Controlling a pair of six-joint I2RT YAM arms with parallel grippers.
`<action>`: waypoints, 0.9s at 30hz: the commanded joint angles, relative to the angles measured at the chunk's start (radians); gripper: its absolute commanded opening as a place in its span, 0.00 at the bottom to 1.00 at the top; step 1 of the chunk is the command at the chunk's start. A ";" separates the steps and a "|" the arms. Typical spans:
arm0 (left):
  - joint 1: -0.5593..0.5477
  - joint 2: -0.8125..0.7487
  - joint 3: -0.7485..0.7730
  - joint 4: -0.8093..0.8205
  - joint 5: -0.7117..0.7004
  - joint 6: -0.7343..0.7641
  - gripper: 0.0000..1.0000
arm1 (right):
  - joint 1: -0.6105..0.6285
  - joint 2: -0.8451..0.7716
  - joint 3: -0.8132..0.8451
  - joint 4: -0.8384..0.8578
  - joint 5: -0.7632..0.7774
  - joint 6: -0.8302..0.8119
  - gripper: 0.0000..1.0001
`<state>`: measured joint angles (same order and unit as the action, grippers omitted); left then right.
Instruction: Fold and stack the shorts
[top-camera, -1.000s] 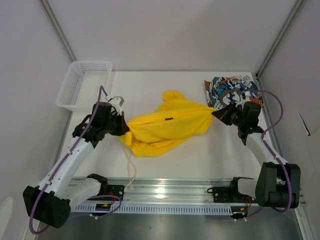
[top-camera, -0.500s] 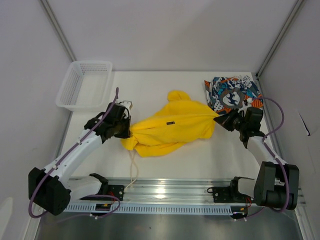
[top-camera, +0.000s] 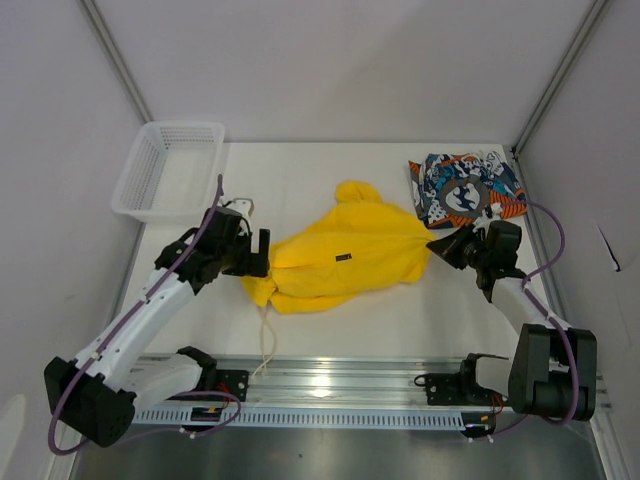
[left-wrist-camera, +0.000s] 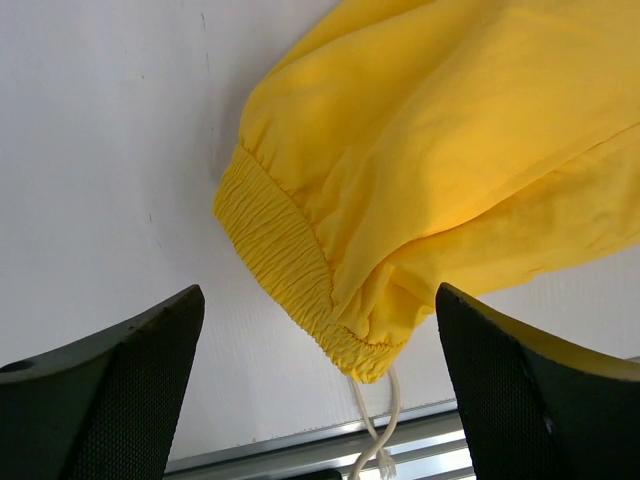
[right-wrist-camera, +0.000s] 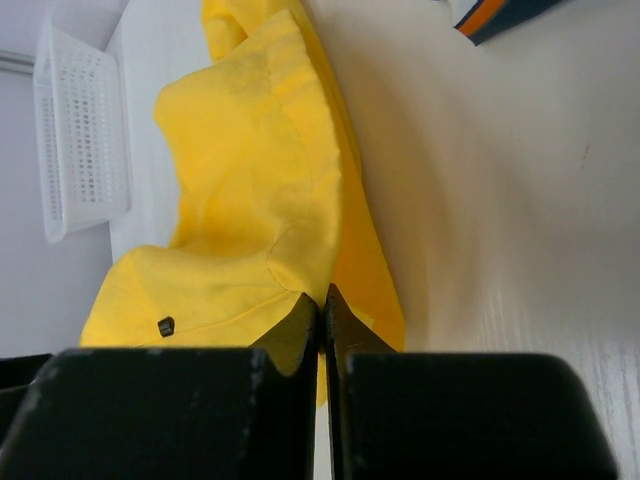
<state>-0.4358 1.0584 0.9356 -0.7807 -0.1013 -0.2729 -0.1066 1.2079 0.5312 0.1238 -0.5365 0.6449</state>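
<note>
in the closed right jaws, yellow shorts (right-wrist-camera: 250, 200), edge hidden

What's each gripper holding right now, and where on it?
Right gripper pinches the yellow shorts at their right end, fingers shut on the cloth. Left gripper is open, holding nothing.

**Background: basket, table, rail, enclosure**

White plastic mesh basket (top-camera: 150, 180) sits upper left in the overhead view, at the table's far-left corner, with its long side along the left wall. It also shows upper left in the right wrist view. Table (top-camera: 310, 165) has a plain white top. Ribbed aluminium rail (top-camera: 340, 388) spans the bottom of frame. Pale grey panels (top-camera: 330, 70) close in the back and sides. A metal strut (top-camera: 115, 60) slants through each upper corner. Small dark mark (top-camera: 607, 247) on the right panel.
</note>
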 joint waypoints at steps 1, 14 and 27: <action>0.002 -0.063 0.020 -0.012 0.029 -0.005 0.98 | -0.001 0.013 0.007 0.023 0.059 -0.024 0.00; 0.003 -0.204 -0.127 0.087 0.235 -0.302 0.99 | -0.004 0.004 0.021 0.000 0.138 -0.027 0.00; 0.003 -0.484 -0.409 0.267 0.324 -0.626 0.99 | -0.013 -0.001 0.016 0.005 0.142 -0.019 0.00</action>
<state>-0.4355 0.6350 0.5423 -0.5800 0.2054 -0.7792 -0.1108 1.2205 0.5312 0.1169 -0.4110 0.6346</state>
